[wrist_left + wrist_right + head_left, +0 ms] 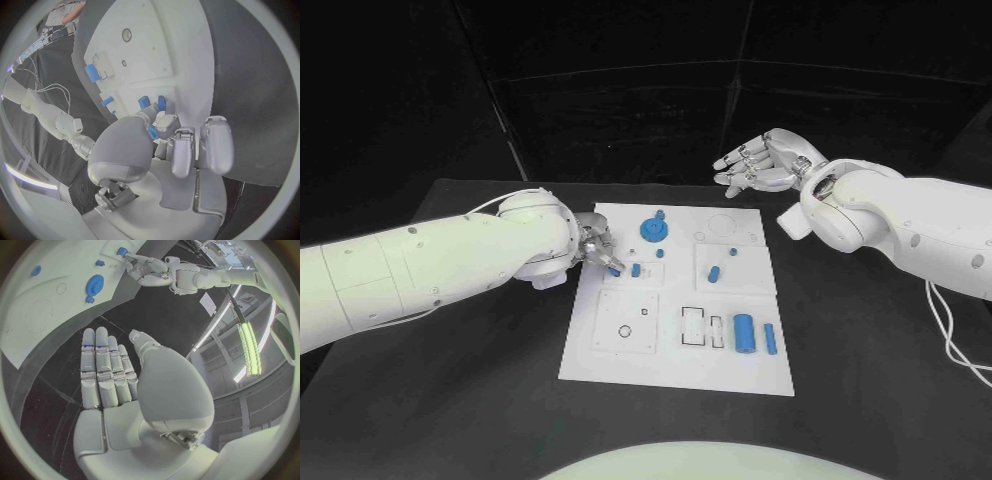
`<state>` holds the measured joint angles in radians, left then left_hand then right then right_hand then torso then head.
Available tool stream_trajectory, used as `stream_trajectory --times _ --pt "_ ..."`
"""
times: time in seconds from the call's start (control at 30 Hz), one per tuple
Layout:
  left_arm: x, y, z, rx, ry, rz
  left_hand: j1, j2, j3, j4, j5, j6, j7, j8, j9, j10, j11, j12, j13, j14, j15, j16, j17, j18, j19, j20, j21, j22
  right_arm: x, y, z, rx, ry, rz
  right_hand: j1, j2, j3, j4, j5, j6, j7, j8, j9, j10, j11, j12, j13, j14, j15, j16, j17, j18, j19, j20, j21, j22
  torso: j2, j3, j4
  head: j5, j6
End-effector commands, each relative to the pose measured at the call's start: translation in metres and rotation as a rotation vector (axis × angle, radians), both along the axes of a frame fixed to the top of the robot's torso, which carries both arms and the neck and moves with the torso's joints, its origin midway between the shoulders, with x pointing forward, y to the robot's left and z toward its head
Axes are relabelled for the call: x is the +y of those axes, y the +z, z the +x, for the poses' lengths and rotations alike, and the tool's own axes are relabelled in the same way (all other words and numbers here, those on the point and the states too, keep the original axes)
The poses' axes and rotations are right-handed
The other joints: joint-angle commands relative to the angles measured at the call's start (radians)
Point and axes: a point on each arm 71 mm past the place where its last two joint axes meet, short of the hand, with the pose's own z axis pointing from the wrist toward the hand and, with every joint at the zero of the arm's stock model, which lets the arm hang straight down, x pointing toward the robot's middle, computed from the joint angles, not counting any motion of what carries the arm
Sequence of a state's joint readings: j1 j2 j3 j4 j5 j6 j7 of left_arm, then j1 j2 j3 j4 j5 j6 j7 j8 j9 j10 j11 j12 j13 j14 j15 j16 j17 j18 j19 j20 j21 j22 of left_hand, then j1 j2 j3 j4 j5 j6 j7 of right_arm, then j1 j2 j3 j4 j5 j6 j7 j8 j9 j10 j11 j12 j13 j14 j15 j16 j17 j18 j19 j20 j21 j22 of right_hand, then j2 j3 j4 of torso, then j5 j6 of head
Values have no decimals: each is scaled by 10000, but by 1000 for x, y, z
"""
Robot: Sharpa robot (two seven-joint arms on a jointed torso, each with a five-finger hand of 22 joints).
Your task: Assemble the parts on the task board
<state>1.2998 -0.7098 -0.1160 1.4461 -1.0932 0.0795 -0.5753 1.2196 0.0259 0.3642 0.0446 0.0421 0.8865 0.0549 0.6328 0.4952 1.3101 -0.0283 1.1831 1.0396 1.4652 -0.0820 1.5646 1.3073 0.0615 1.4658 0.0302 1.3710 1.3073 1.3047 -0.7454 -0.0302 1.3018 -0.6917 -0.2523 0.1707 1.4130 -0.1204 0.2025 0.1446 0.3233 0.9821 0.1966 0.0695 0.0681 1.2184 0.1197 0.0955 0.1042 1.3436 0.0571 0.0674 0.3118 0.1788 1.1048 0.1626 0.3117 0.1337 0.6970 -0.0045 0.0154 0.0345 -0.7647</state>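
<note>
the left hand (599, 250) is down at the left edge of the white board (625, 350) on the black worktop (877, 400), its fingertips closed around a small blue piece (616, 269). in the left wrist view that piece (152, 133) sits pinched between thumb and fingers, so this hand is holding it. just beside it, toward the board's middle, another small blue peg (636, 270) lies with its long axis running up and down the board. the coming move probably turns on that closeness: the held piece has to go down without knocking its neighbour. the right hand (762, 160) hangs part open, fingers loosely curved, holding nothing, beyond the far right corner of the board, well apart from the pieces. the left arm is clearly the nearer one. a round blue gear (653, 229) stands farther up the board, and a long blue cylinder (746, 334) lies low on its right side.
</note>
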Motion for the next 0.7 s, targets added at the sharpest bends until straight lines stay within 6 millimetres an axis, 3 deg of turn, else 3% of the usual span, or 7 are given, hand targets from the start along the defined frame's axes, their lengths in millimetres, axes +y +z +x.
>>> stream_trajectory --times 0.03,0.37,0.7 --pt "-1 -3 -1 211 -107 238 -393 -262 44 -144 54 163 -102 124 683 55 18 3 9 1056 -39 62 2635 -43 232 -96 -66 226 2 2 0 -50 139 53 -141 7 -23 62 6 -91 8 -8 -5 -35 18 -57 -12 -17 19 -23 -18 42 31 34 -59 -14 -1 5 -5 -6 -8" --pt "-1 -4 2 317 -100 369 -1125 -548 -778 309 52 360 -184 318 810 57 -48 -19 -47 1056 -91 62 2635 -50 252 -126 -46 271 3 2 0 -41 201 59 -159 -16 -46 63 2 -99 10 -9 -5 -43 22 -59 -18 -23 23 -25 -24 42 37 39 -80 -28 -1 3 -6 -10 -22" --pt "0 -5 5 292 16 400 -1346 -483 -1256 577 54 347 -208 418 897 16 -71 -76 -127 1056 -120 62 2635 -39 237 -155 -105 222 3 1 -1 -14 244 57 -186 -23 -65 75 5 -104 14 -8 -5 -49 28 -60 -23 -28 29 -26 -30 41 42 44 -99 -41 -1 -3 -5 -21 -26"
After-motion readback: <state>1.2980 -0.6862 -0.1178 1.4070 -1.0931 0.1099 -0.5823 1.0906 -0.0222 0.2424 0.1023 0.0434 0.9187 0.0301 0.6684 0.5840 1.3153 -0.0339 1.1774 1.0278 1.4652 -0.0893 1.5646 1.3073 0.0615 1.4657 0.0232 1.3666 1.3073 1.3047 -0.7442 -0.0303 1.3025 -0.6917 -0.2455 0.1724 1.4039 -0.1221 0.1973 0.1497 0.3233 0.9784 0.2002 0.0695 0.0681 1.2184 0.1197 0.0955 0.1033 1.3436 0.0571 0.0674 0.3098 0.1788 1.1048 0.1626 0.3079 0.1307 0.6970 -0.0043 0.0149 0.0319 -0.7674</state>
